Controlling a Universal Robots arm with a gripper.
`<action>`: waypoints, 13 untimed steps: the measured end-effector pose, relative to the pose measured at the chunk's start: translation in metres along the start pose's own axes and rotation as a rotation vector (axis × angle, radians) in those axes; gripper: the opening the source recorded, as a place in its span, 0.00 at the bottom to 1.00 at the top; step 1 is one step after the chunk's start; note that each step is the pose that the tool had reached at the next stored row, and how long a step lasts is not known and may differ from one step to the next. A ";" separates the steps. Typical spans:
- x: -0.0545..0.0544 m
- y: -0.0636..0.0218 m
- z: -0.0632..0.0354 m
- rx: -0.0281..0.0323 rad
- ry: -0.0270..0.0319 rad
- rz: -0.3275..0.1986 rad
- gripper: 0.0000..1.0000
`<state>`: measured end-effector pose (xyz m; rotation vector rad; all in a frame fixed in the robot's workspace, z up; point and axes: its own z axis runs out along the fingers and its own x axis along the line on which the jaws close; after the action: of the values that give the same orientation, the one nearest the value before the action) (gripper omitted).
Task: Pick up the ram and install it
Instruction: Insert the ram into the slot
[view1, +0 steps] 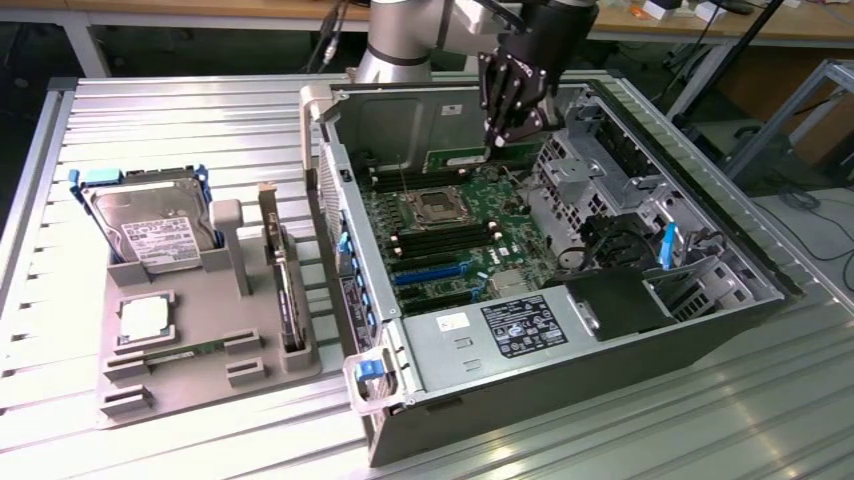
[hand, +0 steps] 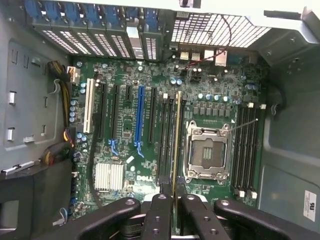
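Thin green ram stick (hand: 176, 135) clamped edge-on in black gripper (hand: 176, 207), held over black memory slots (hand: 164, 145), square silver processor socket (hand: 207, 150) just beside

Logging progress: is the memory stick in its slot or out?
Out. The gripper holds the memory stick edge-on, raised above the motherboard, in line with the slots beside the empty socket.

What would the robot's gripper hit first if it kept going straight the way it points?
Probably the black memory slots beside the empty processor socket; the ram in its jaws would touch them first, though depth is unclear.
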<state>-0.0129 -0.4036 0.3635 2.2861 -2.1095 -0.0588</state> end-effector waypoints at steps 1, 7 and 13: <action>0.000 -0.0004 0.0059 0.0000 0.0000 0.000 0.13; 0.008 -0.0008 0.0298 0.0005 -0.0027 0.055 0.13; 0.008 -0.0015 0.0441 0.0003 -0.0020 0.040 0.13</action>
<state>-0.0129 -0.4116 0.3193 2.2436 -2.1558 -0.0598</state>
